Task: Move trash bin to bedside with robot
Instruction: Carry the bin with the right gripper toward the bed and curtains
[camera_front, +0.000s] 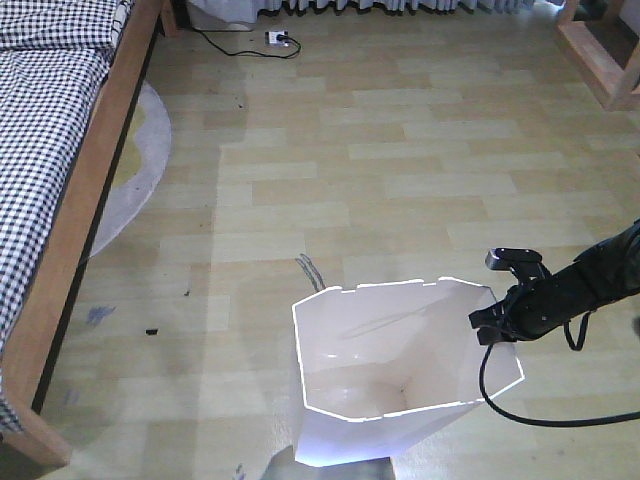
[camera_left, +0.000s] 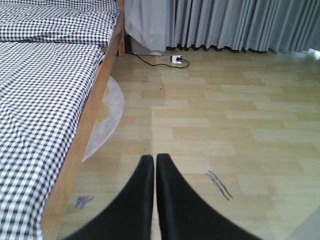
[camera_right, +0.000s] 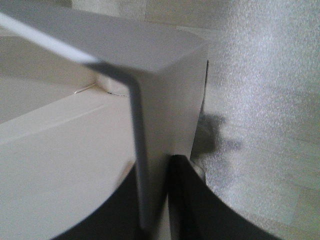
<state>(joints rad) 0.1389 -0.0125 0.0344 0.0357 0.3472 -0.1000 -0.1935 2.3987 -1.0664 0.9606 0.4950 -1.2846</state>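
The white trash bin (camera_front: 385, 370) is held above the wooden floor at the bottom centre, its angular rim up and its cream inside showing. My right gripper (camera_front: 493, 322) is shut on the bin's right rim; in the right wrist view (camera_right: 156, 200) one finger is inside the wall (camera_right: 165, 100) and one outside. The bed (camera_front: 60, 150) with checked bedding and a light brown wooden frame runs along the left. It also fills the left of the left wrist view (camera_left: 45, 100). My left gripper (camera_left: 154, 162) is shut and empty, above the floor near the bed frame.
A round grey rug (camera_front: 135, 170) lies partly under the bed. A white power strip with a black cord (camera_front: 278, 39) lies by the far curtains (camera_left: 225, 25). A light wooden furniture frame (camera_front: 600, 50) stands at the top right. Small dark scraps (camera_front: 152, 330) dot the floor.
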